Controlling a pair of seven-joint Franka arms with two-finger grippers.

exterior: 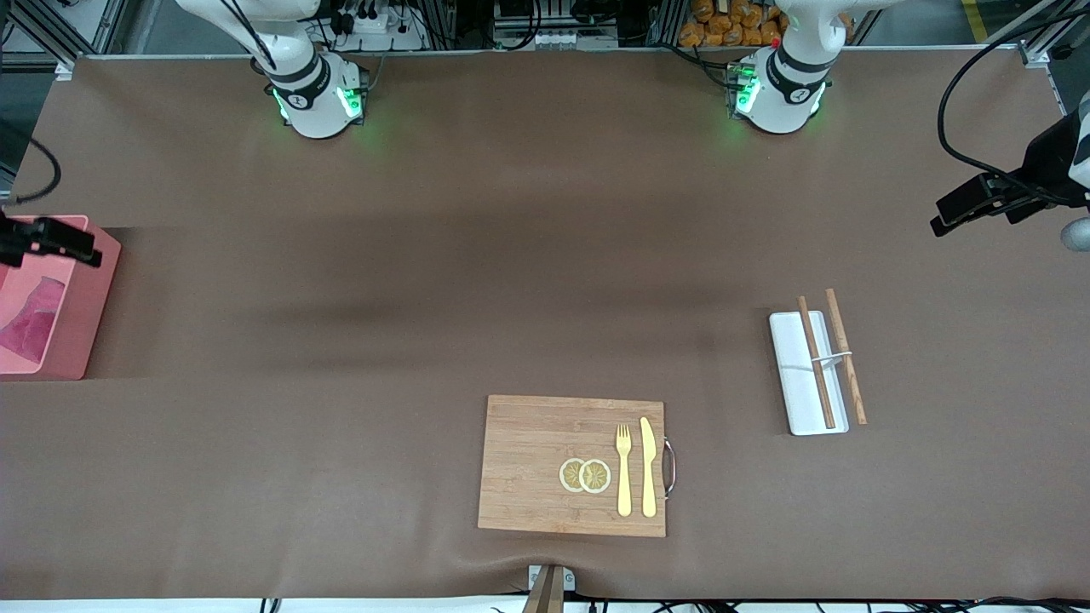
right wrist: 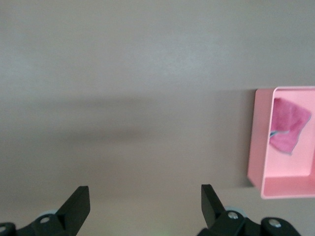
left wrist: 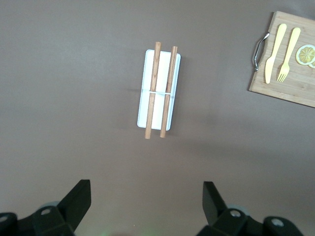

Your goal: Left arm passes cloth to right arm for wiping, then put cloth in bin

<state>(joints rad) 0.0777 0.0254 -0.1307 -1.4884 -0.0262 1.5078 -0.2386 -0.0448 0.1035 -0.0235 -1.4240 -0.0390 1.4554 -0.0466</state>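
Front view first: the cloth (exterior: 32,328) lies crumpled inside the bin (exterior: 85,319), which sits at the table's edge at the right arm's end. By that showing the hand-over, the wiping and the drop all look done, and I judge nothing is left but for the arms to draw clear. The right gripper (exterior: 60,241) hangs over the bin's rim, its fingers barely seen at the picture's border. The left gripper (exterior: 971,207) waits in the air near the table's edge at the left arm's end, with nothing in it. On the table's edge nearest the camera lies a wooden cutting board (exterior: 545,468) carrying two lemon slices (exterior: 585,475), a yellow fork (exterior: 624,470) and a yellow knife (exterior: 649,466). A white tray (exterior: 796,387) with two wooden sticks (exterior: 817,362) lies toward the left arm's end. Nothing stands between either arm and its base.

Left wrist view: the left gripper (left wrist: 146,204) has its fingers spread wide and empty over bare tabletop, the tray with its sticks just ahead of it and the board's handle corner well apart.

Right wrist view: the right gripper (right wrist: 145,206) is likewise spread full wide, gripping nothing. The bin stands off to one side of it with the cloth resting on its floor, untouched by the fingers.
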